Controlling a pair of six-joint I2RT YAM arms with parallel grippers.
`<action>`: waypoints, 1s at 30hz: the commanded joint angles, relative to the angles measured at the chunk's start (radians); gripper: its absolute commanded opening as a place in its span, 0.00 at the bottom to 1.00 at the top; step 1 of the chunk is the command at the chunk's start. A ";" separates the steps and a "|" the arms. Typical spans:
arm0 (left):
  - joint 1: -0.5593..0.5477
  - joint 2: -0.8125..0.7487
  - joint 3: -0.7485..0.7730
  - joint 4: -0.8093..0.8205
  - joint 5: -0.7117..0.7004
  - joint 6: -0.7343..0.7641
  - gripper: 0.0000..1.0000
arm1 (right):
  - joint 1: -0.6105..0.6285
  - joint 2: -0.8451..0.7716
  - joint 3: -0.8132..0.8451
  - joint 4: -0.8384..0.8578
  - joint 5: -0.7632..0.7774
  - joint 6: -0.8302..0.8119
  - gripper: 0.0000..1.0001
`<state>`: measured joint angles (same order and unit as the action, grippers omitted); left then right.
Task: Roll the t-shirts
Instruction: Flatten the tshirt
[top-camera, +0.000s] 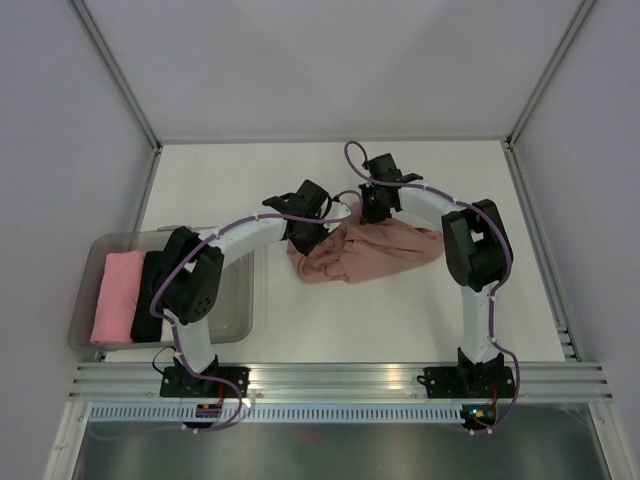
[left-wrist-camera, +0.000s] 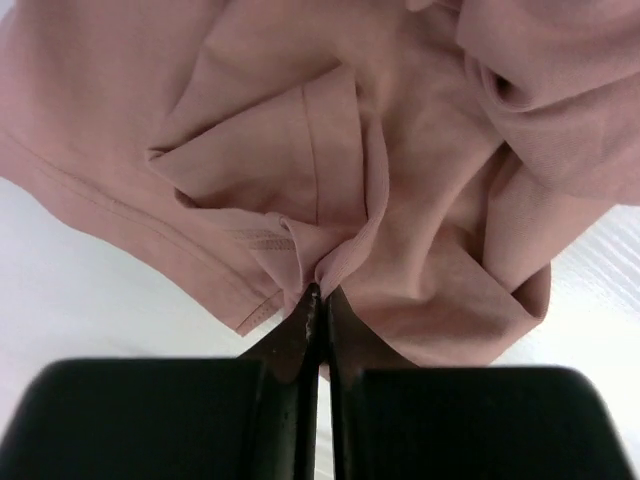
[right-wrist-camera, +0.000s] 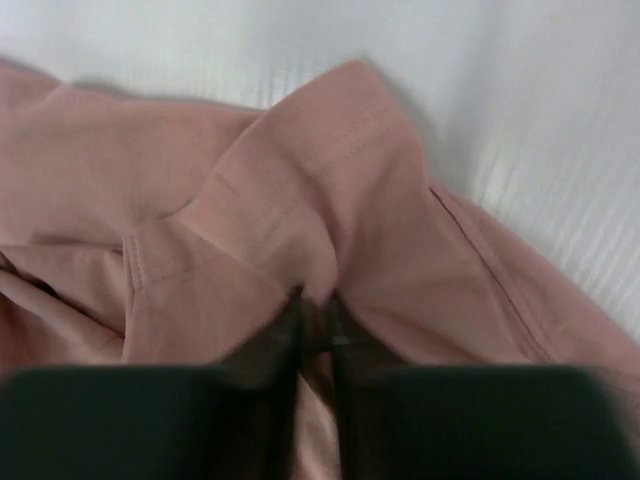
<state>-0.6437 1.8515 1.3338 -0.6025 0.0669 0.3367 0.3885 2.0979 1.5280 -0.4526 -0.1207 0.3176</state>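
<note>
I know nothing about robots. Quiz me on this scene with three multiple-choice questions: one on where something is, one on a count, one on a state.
1. Where is the bright pink roll?
A) in the grey bin on the left
B) at the far wall
C) on the floor

2. How many rolls lie in that bin?
A) one
B) two
C) four

3. The left hand is:
A) wide open in the air
B) pinched shut on the salmon t-shirt
C) out of sight

Answers:
1 A, the top view shows it inside the bin.
2 B, the pink roll lies beside a black roll.
3 B, its wrist view shows the fingers closed on a fold of cloth.
</note>
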 joint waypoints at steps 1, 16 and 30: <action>0.003 -0.081 -0.024 0.093 -0.051 -0.013 0.02 | 0.006 -0.062 0.038 0.008 0.067 0.015 0.04; 0.338 -0.118 0.496 0.101 0.048 -0.102 0.02 | -0.282 -0.183 0.707 0.000 0.030 0.029 0.00; 0.431 -0.201 0.279 0.063 0.286 -0.102 0.04 | -0.344 -0.792 -0.213 0.293 0.087 -0.005 0.00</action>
<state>-0.2131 1.6741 1.7615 -0.4850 0.2302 0.2375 0.0505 1.3773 1.5520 -0.2047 -0.0784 0.2848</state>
